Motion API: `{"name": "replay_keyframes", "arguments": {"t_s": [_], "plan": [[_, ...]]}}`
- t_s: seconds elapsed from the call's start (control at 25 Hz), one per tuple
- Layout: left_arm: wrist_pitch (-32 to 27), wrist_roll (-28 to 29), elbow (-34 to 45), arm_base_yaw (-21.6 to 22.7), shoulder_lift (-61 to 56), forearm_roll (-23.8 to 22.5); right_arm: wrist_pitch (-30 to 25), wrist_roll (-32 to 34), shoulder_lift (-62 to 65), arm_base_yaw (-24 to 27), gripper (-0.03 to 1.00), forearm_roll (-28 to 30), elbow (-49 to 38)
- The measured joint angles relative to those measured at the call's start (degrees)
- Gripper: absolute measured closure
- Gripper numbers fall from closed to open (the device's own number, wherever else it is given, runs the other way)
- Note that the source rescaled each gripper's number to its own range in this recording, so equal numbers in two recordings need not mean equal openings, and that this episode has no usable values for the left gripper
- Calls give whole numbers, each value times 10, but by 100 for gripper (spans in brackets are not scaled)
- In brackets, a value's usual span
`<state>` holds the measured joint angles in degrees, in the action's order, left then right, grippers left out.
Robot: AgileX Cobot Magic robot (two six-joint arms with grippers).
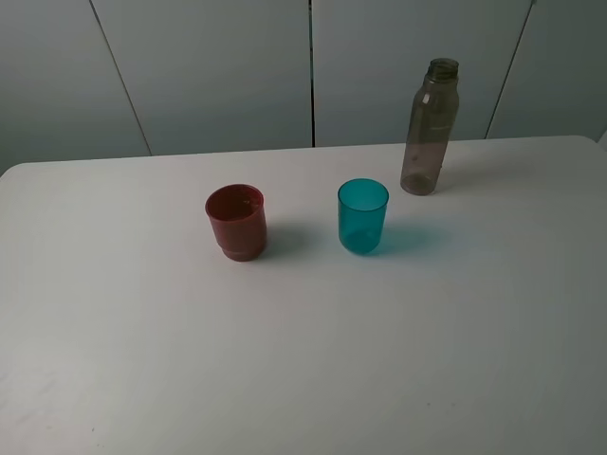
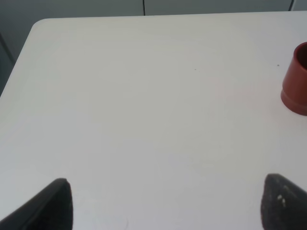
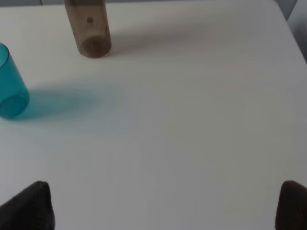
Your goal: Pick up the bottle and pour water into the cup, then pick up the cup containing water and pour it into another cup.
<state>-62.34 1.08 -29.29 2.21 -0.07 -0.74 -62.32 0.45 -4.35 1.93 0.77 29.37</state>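
A tall smoky grey-brown bottle [image 1: 429,126] stands upright near the table's back right; its lower part [image 3: 88,28] shows in the right wrist view. The teal cup [image 1: 362,215] stands in the middle, also seen as the teal cup [image 3: 10,82] in the right wrist view. The red cup [image 1: 236,221] stands to its left, and the left wrist view catches the red cup [image 2: 296,80] at its edge. My left gripper [image 2: 165,203] is open over bare table, well short of the red cup. My right gripper [image 3: 165,206] is open too, well short of the bottle and the teal cup.
The white table [image 1: 303,360] runs to a rounded back-left corner [image 2: 41,26] and a right edge [image 3: 288,19]. Grey wall panels [image 1: 218,66] stand behind it. Neither arm appears in the exterior high view.
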Motion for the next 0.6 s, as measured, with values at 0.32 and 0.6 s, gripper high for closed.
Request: {"name": "replay_keyframes", "arguments": {"t_s": [0.32, 0.6], "plan": [[0, 1, 0, 0, 0, 0, 0, 0, 44, -4, -3, -8, 0], [0, 1, 0, 0, 0, 0, 0, -1, 43, -32, -3, -13, 0]]}}
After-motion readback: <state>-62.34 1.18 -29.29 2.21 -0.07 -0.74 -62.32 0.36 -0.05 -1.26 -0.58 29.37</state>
